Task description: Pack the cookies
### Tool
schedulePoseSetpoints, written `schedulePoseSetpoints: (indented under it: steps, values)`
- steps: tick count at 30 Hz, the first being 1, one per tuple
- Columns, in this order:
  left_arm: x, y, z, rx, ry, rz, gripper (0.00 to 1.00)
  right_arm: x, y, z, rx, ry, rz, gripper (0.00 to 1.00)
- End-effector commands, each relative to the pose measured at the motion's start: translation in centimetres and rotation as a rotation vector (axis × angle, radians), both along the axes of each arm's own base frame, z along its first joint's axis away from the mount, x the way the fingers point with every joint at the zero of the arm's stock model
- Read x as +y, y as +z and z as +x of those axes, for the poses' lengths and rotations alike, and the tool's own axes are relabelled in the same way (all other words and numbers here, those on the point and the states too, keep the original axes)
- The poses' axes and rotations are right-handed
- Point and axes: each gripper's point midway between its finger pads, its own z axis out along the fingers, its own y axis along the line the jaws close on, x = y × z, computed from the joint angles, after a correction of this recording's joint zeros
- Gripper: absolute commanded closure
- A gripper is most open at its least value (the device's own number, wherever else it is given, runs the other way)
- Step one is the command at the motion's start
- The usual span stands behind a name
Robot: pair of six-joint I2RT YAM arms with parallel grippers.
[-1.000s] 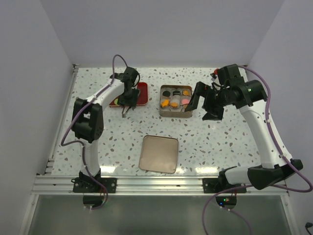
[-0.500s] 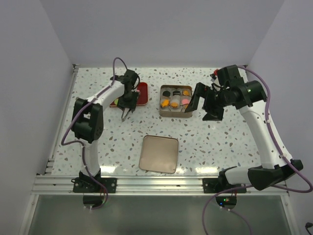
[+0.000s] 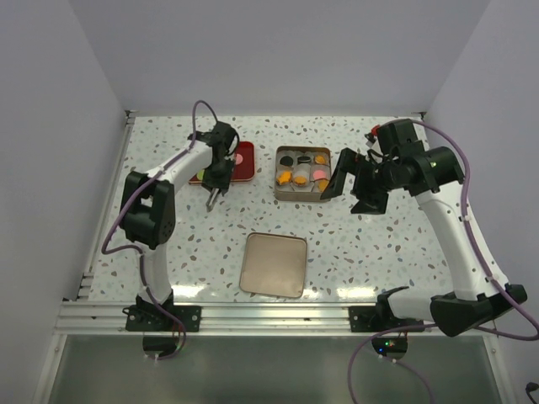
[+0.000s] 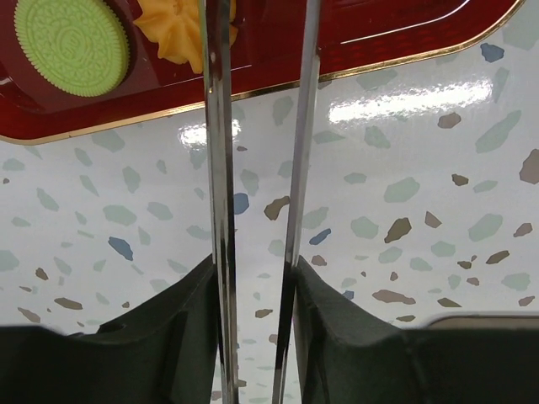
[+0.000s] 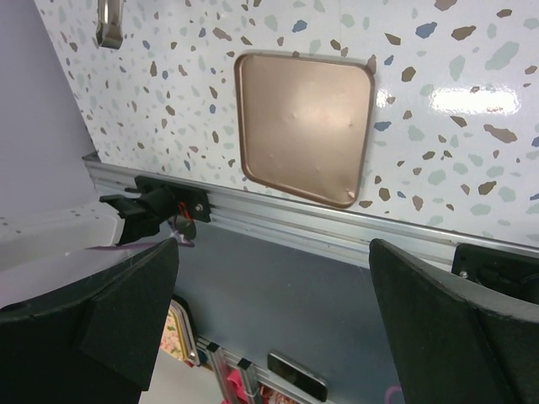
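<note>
Table: speckled white tabletop [image 3: 168, 244]; shiny dark red tray [image 3: 246, 164] sits upper left.
Left gripper [image 3: 211, 200]: gap narrower than before; tips hidden, so cannot tell if holding.
Right gripper [image 5: 269, 320]: wide, empty.
Meaning: probably grabbing a cookie, like the round green cookie [image 4: 72, 46].

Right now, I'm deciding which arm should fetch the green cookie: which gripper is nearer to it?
Left. The left gripper is just off the red tray's near edge, close to the green cookie; the right gripper is farther off, beyond the tin, at its right side.
</note>
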Motion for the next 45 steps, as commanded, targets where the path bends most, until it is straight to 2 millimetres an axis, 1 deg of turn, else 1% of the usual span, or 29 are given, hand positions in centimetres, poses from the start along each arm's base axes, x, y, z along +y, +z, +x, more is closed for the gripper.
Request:
schedulePoseSetpoints:
  steps: [1, 5, 7, 11, 14, 20, 22, 24, 31, 33, 40, 45]
  values:
    - [0.0, 2.1, 1.9, -0.077, -0.006, -0.008, 0.61, 0.0, 0.6, -0.7, -0.004, -0.008, 0.024, 0.01]
    - [-0.2, 3.1, 2.6, -0.103, -0.004, -0.014, 0.62, 0.0, 0.7, -0.7, -0.005, -0.007, 0.025, 0.01]
    - [-0.2, 3.3, 2.7, -0.11, -0.005, -0.014, 0.6, 0.1, 0.6, -0.7, -0.001, -0.007, 0.026, 0.02]
    - [-0.2, 3.0, 2.8, -0.102, -0.008, -0.009, 0.46, 0.2, 0.6, -0.6, 0.0, -0.006, 0.029, 0.01]
    - [-0.3, 3.0, 2.8, -0.102, -0.011, -0.009, 0.43, 0.2, 0.6, -0.5, -0.002, -0.002, 0.028, 0.01]
    - [-0.5, 2.9, 3.2, -0.107, -0.038, 0.04, 0.43, 0.3, 0.5, -0.1, -0.001, 0.001, 0.025, 0.01]
    - [-0.9, 2.7, 3.0, -0.096, -0.055, 0.057, 0.43, 0.3, 0.4, 0.0, -0.001, 0.003, 0.026, 0.01]
    - [-1.5, 2.9, 2.9, -0.097, -0.062, 0.053, 0.43, 0.4, 0.4, 0.0, -0.001, 0.006, 0.025, 0.01]
    - [-2.3, 4.3, 3.3, -0.132, -0.048, 0.03, 0.43, 0.5, 0.2, 0.0, 0.003, 0.023, 0.026, 0.01]
    - [-2.1, 4.2, 3.2, -0.122, -0.045, 0.041, 0.43, 0.5, 0.0, 0.1, 0.005, 0.027, 0.023, 0.01]
    - [-2.7, 6.1, 3.7, -0.16, -0.03, 0.011, 0.43, 0.4, -0.2, -0.1, 0.009, 0.045, 0.013, 0.01]
    - [-2.8, 6.6, 3.0, -0.156, -0.026, 0.008, 0.43, 0.3, -0.2, -0.3, 0.007, 0.061, 0.004, 0.01]
